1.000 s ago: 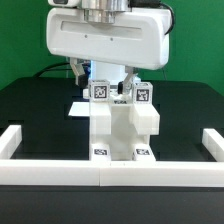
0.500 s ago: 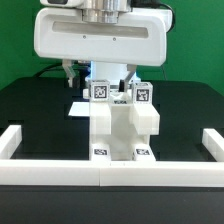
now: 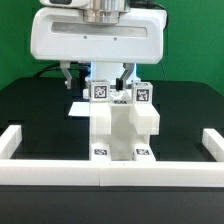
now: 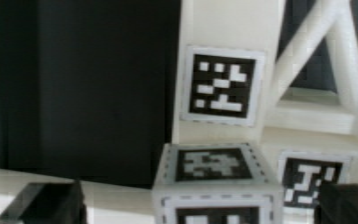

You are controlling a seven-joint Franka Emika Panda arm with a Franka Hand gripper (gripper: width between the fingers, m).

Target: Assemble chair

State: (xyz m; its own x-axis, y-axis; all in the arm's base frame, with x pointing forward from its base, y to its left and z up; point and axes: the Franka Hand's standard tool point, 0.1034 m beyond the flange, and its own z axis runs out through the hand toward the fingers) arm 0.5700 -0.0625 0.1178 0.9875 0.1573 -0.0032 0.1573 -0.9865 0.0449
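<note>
You have the chair (image 3: pixel 122 128) standing near the middle of the black worktop (image 3: pixel 40 110), its near foot pushed against the white border rail (image 3: pixel 60 168) that runs across the near edge. It is a blocky white stack, taller than it is wide, so its long axis runs straight up; it stands upright, not tilted. Two tags face you low on its near side and two more sit on the small blocks at its top.

Your hand (image 3: pixel 96 76) hangs directly over the far top of the chair, just above the left-hand tagged block in the exterior view. Its fingers (image 3: pixel 68 78) stand wide apart and grip nothing; whether a fingertip brushes the block, you cannot tell.

In the wrist view you see tagged white blocks of the chair (image 4: pixel 211 170) close below the camera, blurred, with the dark worktop beside them
</note>
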